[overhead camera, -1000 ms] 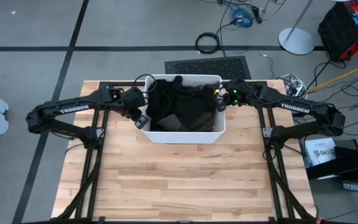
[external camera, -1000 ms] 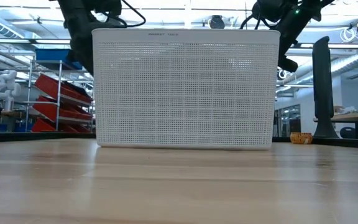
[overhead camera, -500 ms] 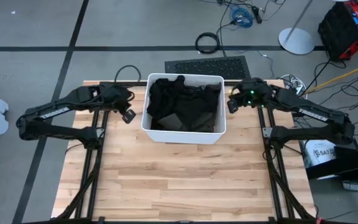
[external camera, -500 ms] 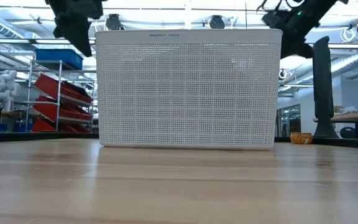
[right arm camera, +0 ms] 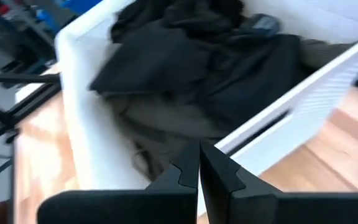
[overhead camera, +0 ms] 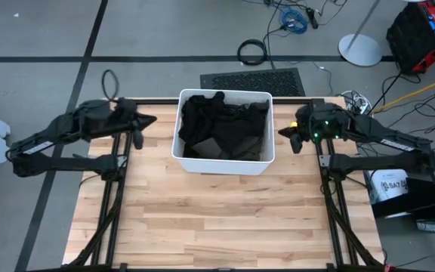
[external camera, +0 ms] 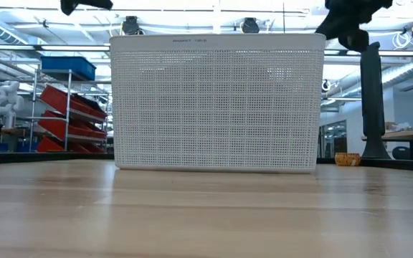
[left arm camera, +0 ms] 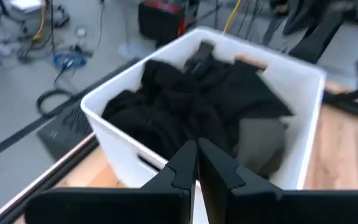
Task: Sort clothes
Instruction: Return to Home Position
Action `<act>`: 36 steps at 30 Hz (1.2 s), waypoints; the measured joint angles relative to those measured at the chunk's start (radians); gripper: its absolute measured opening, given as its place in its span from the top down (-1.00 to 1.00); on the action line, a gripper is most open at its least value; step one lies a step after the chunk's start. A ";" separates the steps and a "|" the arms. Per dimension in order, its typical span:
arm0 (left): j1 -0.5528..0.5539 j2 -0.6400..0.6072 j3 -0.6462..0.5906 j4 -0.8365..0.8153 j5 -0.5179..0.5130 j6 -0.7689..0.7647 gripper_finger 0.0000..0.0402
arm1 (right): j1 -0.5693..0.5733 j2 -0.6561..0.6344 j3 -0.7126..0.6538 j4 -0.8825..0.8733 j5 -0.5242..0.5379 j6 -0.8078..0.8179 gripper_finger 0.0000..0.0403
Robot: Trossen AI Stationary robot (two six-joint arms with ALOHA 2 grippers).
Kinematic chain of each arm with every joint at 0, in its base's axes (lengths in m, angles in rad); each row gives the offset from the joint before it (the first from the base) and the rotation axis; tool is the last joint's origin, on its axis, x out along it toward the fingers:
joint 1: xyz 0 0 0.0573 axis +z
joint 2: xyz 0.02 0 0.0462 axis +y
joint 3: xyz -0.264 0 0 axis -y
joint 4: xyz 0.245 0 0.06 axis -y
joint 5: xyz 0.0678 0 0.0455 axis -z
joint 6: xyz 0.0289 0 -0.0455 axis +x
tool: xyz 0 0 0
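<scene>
A white perforated bin (overhead camera: 180, 143) stands on the far middle of the wooden table and fills the low view (external camera: 214, 100). Dark clothes lie piled in it: a black garment (overhead camera: 206, 121) (left arm camera: 179, 106) and a dark olive one (left arm camera: 260, 140) (right arm camera: 166, 118). The other colours do not show. My left gripper (overhead camera: 149, 121) (left arm camera: 196, 163) is shut and empty, left of the bin and pointing at it. My right gripper (overhead camera: 285, 134) (right arm camera: 199, 163) is shut and empty, right of the bin and pointing at it.
Black frame rails (overhead camera: 119, 162) run along both sides of the table. The near half of the wooden tabletop (overhead camera: 217, 219) is bare. Beyond the table's far edge lie a dark floor mat (overhead camera: 251, 79) and cables.
Both grippers have drawn back from the bin's side walls, the left toward the table's left edge and the right toward its right edge. In the low view both have also risen toward the picture's top. The bin and the clothes stay where they were.
</scene>
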 joint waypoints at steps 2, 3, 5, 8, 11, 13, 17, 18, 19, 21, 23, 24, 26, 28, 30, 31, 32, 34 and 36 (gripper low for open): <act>-0.019 -0.032 -0.022 0.020 0.000 -0.012 0.88 | 0.041 -0.008 0.000 0.007 0.001 0.009 1.00; -0.030 -0.050 -0.037 0.023 0.000 -0.017 0.88 | 0.064 -0.010 0.000 0.014 0.001 0.010 1.00; -0.047 -0.084 -0.075 0.030 0.002 -0.029 0.88 | 0.113 -0.010 0.000 0.037 0.003 0.011 1.00; -0.070 -0.132 -0.146 0.054 0.004 -0.064 0.88 | 0.202 -0.009 0.000 0.103 0.022 0.010 1.00; -0.093 -0.184 -0.229 0.120 0.004 -0.072 0.88 | 0.312 -0.009 0.000 0.180 0.089 -0.008 1.00; -0.110 -0.218 -0.284 0.204 0.004 -0.072 0.88 | 0.393 -0.009 0.000 0.212 0.164 -0.020 1.00; -0.145 -0.290 -0.391 0.418 0.003 -0.071 0.88 | 0.539 -0.017 -0.051 0.306 0.317 -0.031 1.00; -0.153 -0.306 -0.417 0.463 0.003 -0.067 0.88 | 0.568 -0.021 -0.076 0.331 0.334 -0.031 1.00; -0.160 -0.322 -0.440 0.508 0.003 -0.060 0.88 | 0.591 -0.027 -0.103 0.359 0.343 -0.031 1.00; -0.171 -0.350 -0.478 0.557 0.003 -0.044 0.88 | 0.625 -0.047 -0.165 0.423 0.343 -0.032 1.00; -0.178 -0.378 -0.508 0.587 0.003 -0.041 0.88 | 0.649 -0.075 -0.232 0.484 0.333 -0.031 1.00; -0.179 -0.392 -0.519 0.588 0.003 -0.041 0.88 | 0.658 -0.093 -0.271 0.518 0.309 -0.036 1.00; -0.179 -0.416 -0.533 0.579 0.003 -0.041 0.88 | 0.666 -0.131 -0.349 0.613 0.228 -0.064 1.00; -0.179 -0.440 -0.548 0.577 0.003 -0.041 0.88 | 0.669 -0.177 -0.425 0.729 0.130 -0.100 1.00; -0.179 -0.465 -0.560 0.576 0.003 -0.041 0.88 | 0.669 -0.225 -0.486 0.811 0.084 -0.124 1.00; -0.179 -0.478 -0.564 0.577 0.003 -0.039 0.88 | 0.669 -0.253 -0.510 0.826 0.084 -0.134 1.00; -0.179 -0.489 -0.568 0.578 0.003 -0.036 0.88 | 0.666 -0.283 -0.531 0.824 0.093 -0.139 1.00; -0.179 -0.516 -0.577 0.581 0.000 -0.035 0.88 | 0.659 -0.347 -0.564 0.813 0.124 -0.153 1.00; -0.179 -0.542 -0.583 0.577 -0.013 -0.020 0.88 | 0.651 -0.420 -0.580 0.782 0.180 -0.162 1.00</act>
